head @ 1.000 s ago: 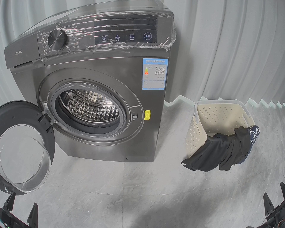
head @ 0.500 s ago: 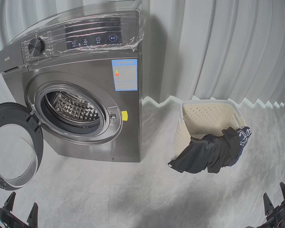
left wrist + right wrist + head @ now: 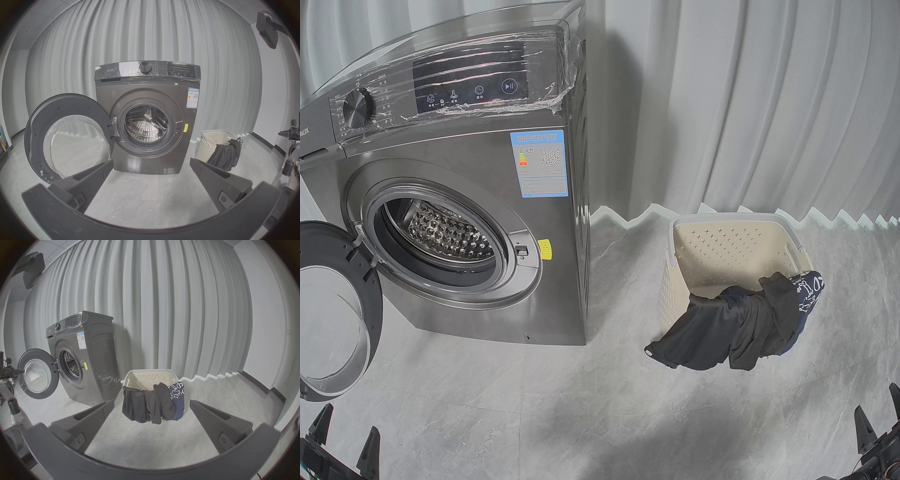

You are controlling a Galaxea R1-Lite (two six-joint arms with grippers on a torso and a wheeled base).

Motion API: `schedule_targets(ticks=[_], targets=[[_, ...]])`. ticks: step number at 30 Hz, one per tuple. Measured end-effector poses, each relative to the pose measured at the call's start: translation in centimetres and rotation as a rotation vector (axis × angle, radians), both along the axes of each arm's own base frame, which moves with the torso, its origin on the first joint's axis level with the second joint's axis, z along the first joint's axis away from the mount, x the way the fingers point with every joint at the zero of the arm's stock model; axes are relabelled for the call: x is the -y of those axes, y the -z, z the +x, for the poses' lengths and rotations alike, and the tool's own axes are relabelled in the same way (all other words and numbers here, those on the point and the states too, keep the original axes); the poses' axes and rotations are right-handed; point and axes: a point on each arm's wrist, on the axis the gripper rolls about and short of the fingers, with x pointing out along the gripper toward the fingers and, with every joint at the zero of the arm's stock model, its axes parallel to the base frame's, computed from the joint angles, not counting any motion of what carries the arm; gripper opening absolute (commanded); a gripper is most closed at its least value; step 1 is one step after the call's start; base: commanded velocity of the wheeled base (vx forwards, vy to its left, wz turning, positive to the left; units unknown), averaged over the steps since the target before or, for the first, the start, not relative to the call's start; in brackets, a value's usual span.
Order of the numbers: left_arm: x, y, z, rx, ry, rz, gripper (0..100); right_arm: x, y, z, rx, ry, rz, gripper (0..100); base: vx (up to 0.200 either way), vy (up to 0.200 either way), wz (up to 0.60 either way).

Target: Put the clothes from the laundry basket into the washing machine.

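A cream laundry basket (image 3: 731, 220) stands on the floor to the right of the grey washing machine (image 3: 462, 187). Black clothes (image 3: 725, 325) hang over its front rim, with a dark blue printed garment (image 3: 811, 286) beside them. The machine's round door (image 3: 331, 312) is swung wide open to the left, and the steel drum (image 3: 440, 234) holds nothing I can see. My left gripper (image 3: 349, 431) is open low at the near left, facing the machine (image 3: 147, 118). My right gripper (image 3: 878, 412) is open at the near right, facing the basket (image 3: 150, 377) and clothes (image 3: 147, 404) from some distance.
Pleated white curtains (image 3: 750, 106) close off the back, behind both machine and basket. Grey tiled floor (image 3: 600, 400) lies open between me, the machine and the basket. The open door (image 3: 68, 134) juts out over the floor on the left.
The whole head picture has slid left, so the camera has turned right; the basket now sits nearer the middle. Machine, basket and clothes keep their places. Both grippers look unchanged.
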Motion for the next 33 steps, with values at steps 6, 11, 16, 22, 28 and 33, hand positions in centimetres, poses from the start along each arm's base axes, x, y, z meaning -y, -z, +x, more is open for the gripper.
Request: schedule_targets(ticks=[6, 11, 16, 22, 28, 33], targets=[[0.0, 0.0, 0.0, 0.0, 0.002, 0.002, 100, 0.0, 0.0, 0.0, 0.0, 0.002, 0.0, 100, 0.0, -0.2, 0.0], [0.0, 0.0, 0.0, 0.0, 0.002, 0.0, 100, 0.0, 0.0, 0.0, 0.0, 0.0, 0.0, 100, 0.0, -0.2, 0.0], [0.01, -0.01, 0.0, 0.001, 0.003, -0.003, 100, 0.0, 0.02, 0.01, -0.001, 0.001, 0.0, 100, 0.0, -0.04, 0.0], [0.01, -0.01, 0.0, 0.001, 0.003, -0.004, 100, 0.0, 0.01, 0.01, -0.001, 0.0, 0.0, 100, 0.0, 0.0, 0.0], [0.01, 0.0, 0.0, 0.0, 0.003, 0.0, 100, 0.0, 0.0, 0.01, -0.001, 0.0, 0.0, 100, 0.0, -0.2, 0.0], [0.0, 0.0, 0.0, 0.0, 0.002, -0.001, 100, 0.0, 0.0, 0.01, -0.001, 0.0, 0.0, 100, 0.0, -0.2, 0.0]])
